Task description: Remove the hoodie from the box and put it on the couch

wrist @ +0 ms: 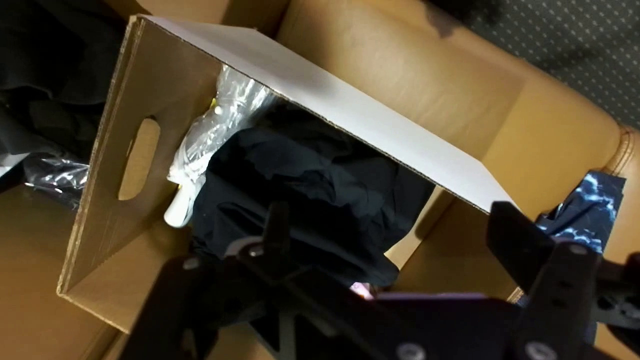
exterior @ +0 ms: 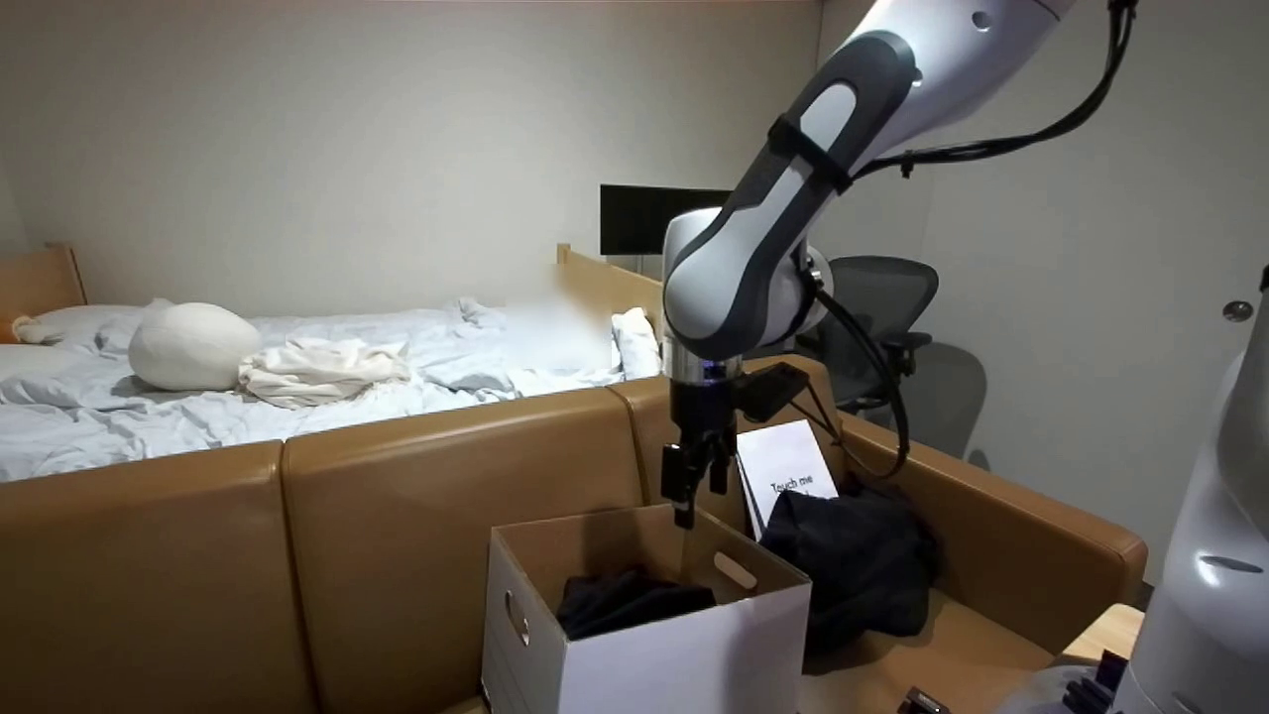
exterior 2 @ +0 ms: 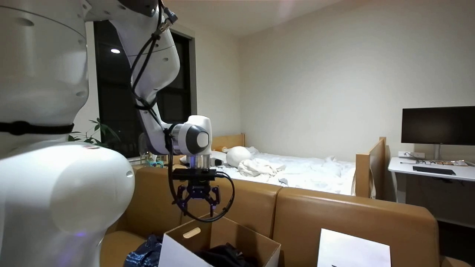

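Note:
A black cloth, taken as the hoodie (exterior: 634, 603), lies crumpled inside the white cardboard box (exterior: 684, 659). It also shows in an exterior view (exterior 2: 226, 256) and in the wrist view (wrist: 310, 185), filling much of the box (wrist: 350, 107). The box stands open-topped on the brown couch (exterior: 466, 476). My gripper (exterior: 700, 501) is above the box, pointing down, also in an exterior view (exterior 2: 198, 213). In the wrist view the fingers (wrist: 390, 220) are wide apart with nothing between them. One finger overlaps the black cloth in that view; the other is near the box's edge.
A clear plastic bag (wrist: 215, 130) lies in the box beside the cloth. Another dark cloth (exterior: 858, 560) and a white sign (exterior: 788, 471) are on the couch beside the box. A blue patterned cloth (exterior 2: 144, 254) lies on the opposite side. The couch backrest (exterior 2: 334, 211) rises behind.

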`<state>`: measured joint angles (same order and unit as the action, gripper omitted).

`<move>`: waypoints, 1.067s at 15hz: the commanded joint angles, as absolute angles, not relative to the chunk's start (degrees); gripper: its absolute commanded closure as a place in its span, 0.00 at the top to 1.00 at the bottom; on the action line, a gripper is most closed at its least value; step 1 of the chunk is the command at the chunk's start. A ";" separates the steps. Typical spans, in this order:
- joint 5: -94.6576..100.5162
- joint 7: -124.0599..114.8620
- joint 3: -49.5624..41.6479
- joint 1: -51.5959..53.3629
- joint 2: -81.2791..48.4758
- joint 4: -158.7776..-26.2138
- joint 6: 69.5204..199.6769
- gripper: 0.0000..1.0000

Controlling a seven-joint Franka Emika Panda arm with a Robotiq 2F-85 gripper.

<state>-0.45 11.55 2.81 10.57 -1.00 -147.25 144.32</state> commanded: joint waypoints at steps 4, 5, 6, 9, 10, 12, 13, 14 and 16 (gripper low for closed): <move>0.03 9.41 4.23 8.63 -4.42 -146.18 145.85 1.00; 0.57 8.47 4.13 8.34 -5.68 -145.84 146.22 1.00; 3.30 5.96 3.61 7.97 -8.15 -145.63 148.37 1.00; 9.76 -1.00 1.38 7.59 -14.88 -144.24 157.48 1.00; 10.36 -3.45 0.62 7.85 -17.46 -143.54 162.71 1.00; 7.13 -6.73 0.12 8.61 -21.99 -140.33 169.44 1.00; 5.39 -7.74 0.37 8.78 -24.01 -138.52 172.08 1.00; 2.66 -8.49 1.90 8.29 -26.21 -136.11 173.60 1.00; 3.09 -5.95 1.22 8.54 -24.39 -137.78 171.87 1.00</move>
<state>3.69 -6.60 1.45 8.30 -24.56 -137.66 171.98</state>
